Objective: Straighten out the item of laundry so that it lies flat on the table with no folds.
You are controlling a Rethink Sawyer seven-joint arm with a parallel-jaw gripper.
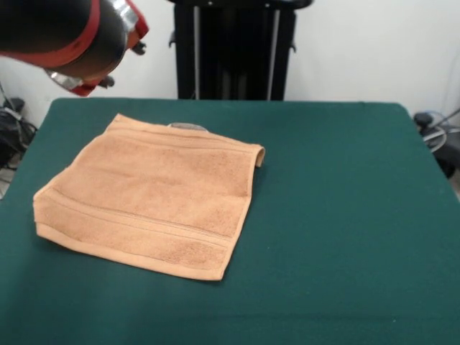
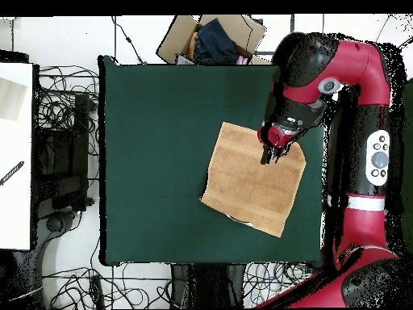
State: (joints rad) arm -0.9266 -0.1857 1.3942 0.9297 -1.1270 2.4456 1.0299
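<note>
The orange-tan hand towel (image 1: 151, 198) is seen spread on the green table (image 1: 345, 215) toward nine o'clock, one corner curled at two o'clock. The gripper (image 2: 267, 154) is held above it; its fingers are open.

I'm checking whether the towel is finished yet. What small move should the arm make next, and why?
Probably move the claw to the towel's curled far corner and pull it outward: that corner stands rolled up off the table, while the rest lies flat.
</note>
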